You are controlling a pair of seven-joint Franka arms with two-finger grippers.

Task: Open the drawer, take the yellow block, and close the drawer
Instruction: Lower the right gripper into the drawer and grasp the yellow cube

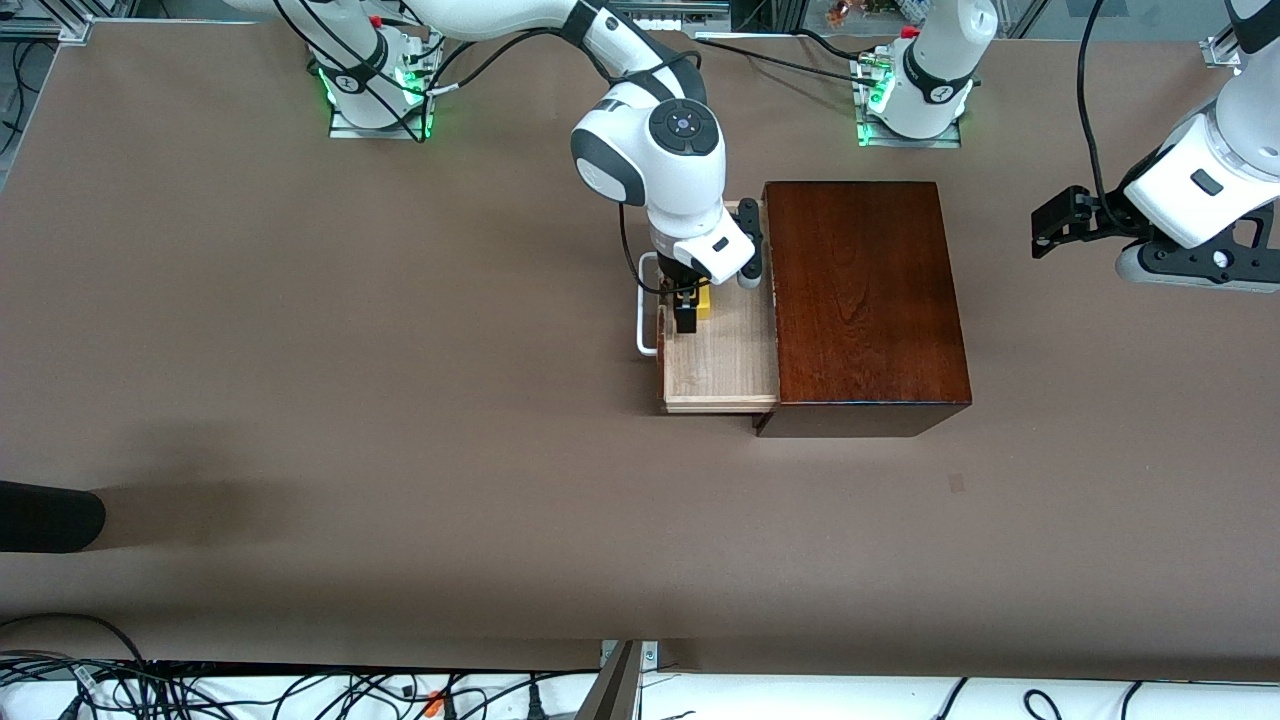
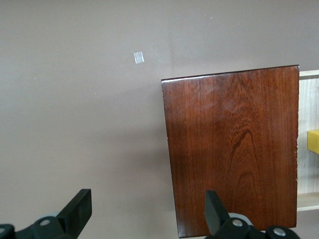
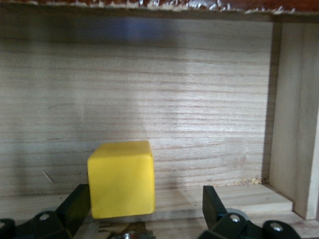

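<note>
A: drawer [image 1: 722,358] status?

B: pulled out of the mahogany box [image 1: 865,300] toward the right arm's end of the table. Pale tray floor exposed, white handle [image 1: 645,305] at the outer edge, 9 o'clock side of the tray in the front view

A: yellow block [image 1: 704,301]?

B: sitting on the tray floor, in the half farther from the front camera, near the drawer front. From the box centre it's at roughly 9 o'clock in the front view

A: right gripper [image 1: 688,312]?

B: down inside the drawer, right at the block. Right wrist view shows the block [image 3: 121,179] between the two fingers [image 3: 75,206], jaws wide. One finger sits just beside the block face, the other is well apart from it. Whether the near one touches, cannot tell. Block rests flat on the wood, upright

A: left gripper [image 1: 1045,228]?

B: up in the air over bare table at the left arm's end, about 3 o'clock from the box in the front view. Waiting. Left wrist view shows its fingers [image 2: 77,210] spread wide, nothing between them, looking down on the box top [image 2: 232,149] and a sliver of the tray with the block [image 2: 313,140]
</note>
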